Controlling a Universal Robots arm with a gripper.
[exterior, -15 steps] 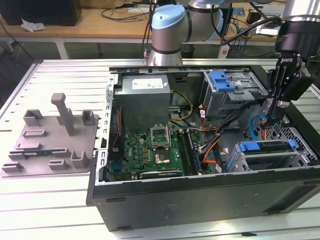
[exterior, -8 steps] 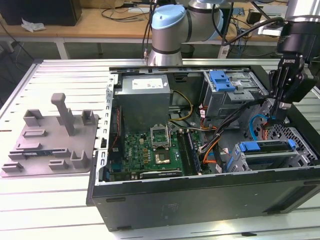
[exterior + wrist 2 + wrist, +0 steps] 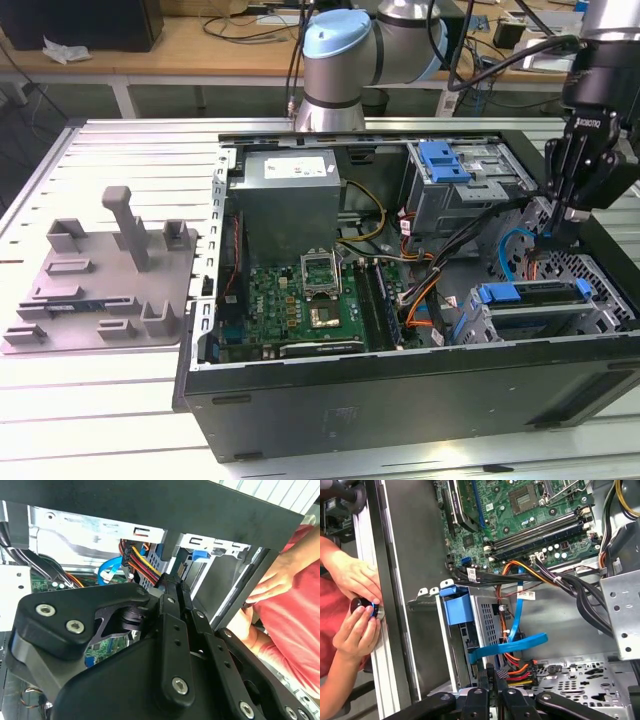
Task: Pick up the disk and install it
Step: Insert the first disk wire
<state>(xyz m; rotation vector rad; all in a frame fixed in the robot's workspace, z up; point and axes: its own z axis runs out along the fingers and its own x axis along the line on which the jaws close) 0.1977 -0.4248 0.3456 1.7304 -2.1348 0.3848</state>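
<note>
gripper (image 3: 555,232) first: fingertips nearly together, something small between them, tips hanging just above lower drive cage (image 3: 600,318). disk (image 3: 530,292) lies in that cage, blue rail up. we judge seating is the step in hand. done well: press square along rails, stay clear of blue cable (image 3: 512,647) and power wires (image 3: 517,670), mind hands (image 3: 355,630) at case edge. count: one gripper, one disk, one upper blue bracket (image 3: 445,160), two hands, and farthest, one grey fixture plate (image 3: 100,285).
</note>
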